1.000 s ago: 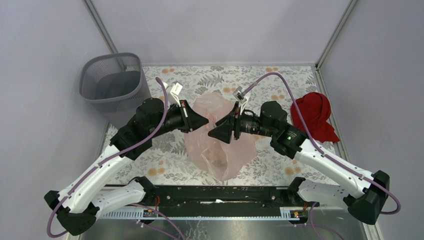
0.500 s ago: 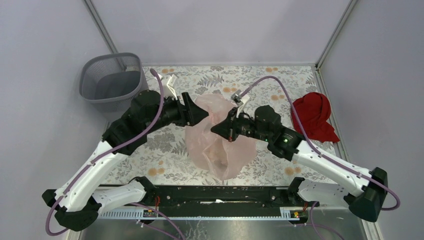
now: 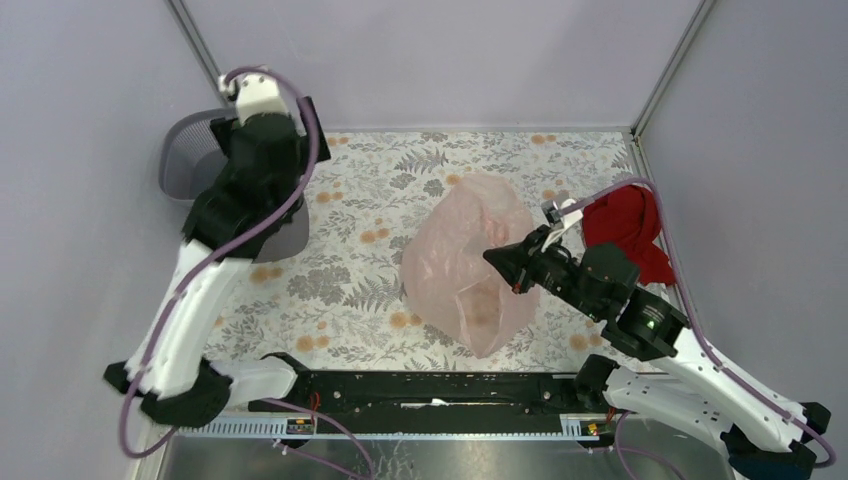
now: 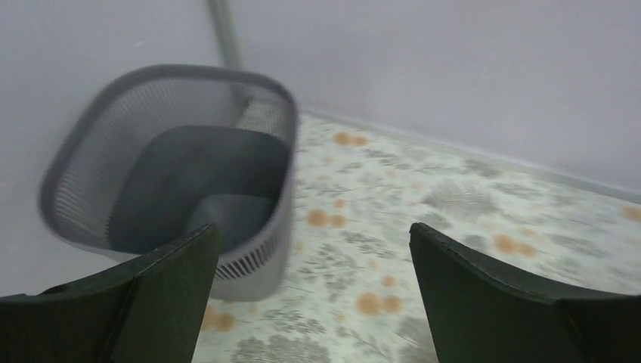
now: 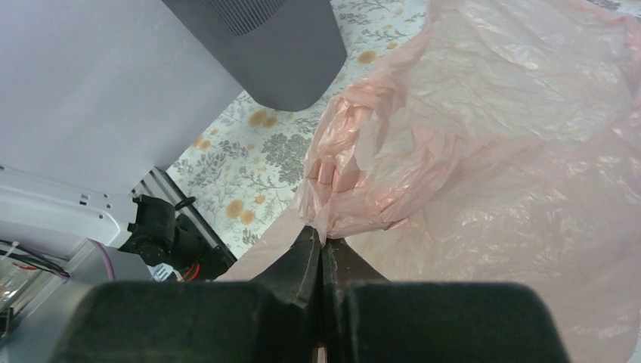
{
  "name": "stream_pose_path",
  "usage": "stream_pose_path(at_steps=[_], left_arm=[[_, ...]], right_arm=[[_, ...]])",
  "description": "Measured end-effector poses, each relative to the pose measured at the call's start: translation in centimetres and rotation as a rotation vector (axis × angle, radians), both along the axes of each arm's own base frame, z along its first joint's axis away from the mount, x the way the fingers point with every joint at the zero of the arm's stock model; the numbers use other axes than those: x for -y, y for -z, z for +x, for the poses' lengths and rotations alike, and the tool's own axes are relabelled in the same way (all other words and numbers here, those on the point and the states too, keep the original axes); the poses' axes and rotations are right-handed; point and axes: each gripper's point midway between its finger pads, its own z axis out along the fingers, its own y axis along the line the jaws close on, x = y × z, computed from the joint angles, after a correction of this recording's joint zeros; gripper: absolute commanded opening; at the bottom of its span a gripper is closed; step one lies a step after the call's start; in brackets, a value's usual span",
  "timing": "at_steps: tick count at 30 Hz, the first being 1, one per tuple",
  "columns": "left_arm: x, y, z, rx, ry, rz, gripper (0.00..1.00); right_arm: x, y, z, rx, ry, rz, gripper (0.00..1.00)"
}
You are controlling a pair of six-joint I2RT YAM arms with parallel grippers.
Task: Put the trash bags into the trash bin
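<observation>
Over the floral table (image 3: 380, 180), right hand (image 5: 321, 240) pinches the pink trash bag (image 5: 491, 151).

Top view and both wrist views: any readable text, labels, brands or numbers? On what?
No legible text in any view.
trash bag: no print can be made out on the film.
trash bin: plain mesh, no label visible; the view is blurred.
white tag: too small to read.

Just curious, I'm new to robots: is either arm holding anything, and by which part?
The right gripper pinches a bunched fold of the pink bag; the left gripper is open, empty.
</observation>
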Motion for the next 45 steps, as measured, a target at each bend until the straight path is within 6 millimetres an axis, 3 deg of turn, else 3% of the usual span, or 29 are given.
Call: stream_pose_path(at_steps=[4,6,10,14,19,28,30,35,38,41,45], left_arm=[[-3.3,3.6,6.5,-0.138,-0.183,0.134,0.99],[-4.2,6.8,10.2,-0.230,-0.236,0.189,0.99],[-5.2,12.7,13.7,-0.385,-0.263,0.267,0.99],[-6.0,15.5,14.3,-0.450,-0.280,0.324,0.91],[-6.4,17.5,14.6,-0.457,-0.286,0.361,0.65],[-7.3,16.4,14.1,-0.372,-0.234,0.287,0.19],[-7.0,16.3,14.1,-0.368,-0.212,0.279,0.14],[-4.8,16.6,14.2,-0.350,-0.089,0.199,0.00],[-3.1,16.7,13.7,-0.347,-0.014,0.188,0.00],[2.1,16.7,12.1,-0.341,0.131,0.214,0.00],[11.1,16.4,9.1,-0.301,0.366,0.251,0.00]], right_arm=[[1.3,0.3,-0.5,0.000,0.018,-0.027,0.00],[1.9,0.4,-0.6,-0.007,0.033,-0.046,0.00],[3.1,-0.1,-1.0,0.000,0.058,-0.047,0.00],[4.2,-0.4,-1.3,0.012,0.084,-0.036,0.00],[4.1,0.1,-0.8,-0.001,0.099,-0.061,0.00],[2.5,2.4,0.6,-0.045,0.095,-0.169,0.00],[2.4,2.6,0.8,-0.047,0.093,-0.180,0.00],[1.4,3.0,1.6,-0.039,0.086,-0.207,0.00],[1.3,2.9,1.8,-0.036,0.084,-0.212,0.00],[1.0,2.4,1.9,-0.024,0.086,-0.196,0.00],[1.5,1.2,1.9,0.003,0.101,-0.162,0.00]])
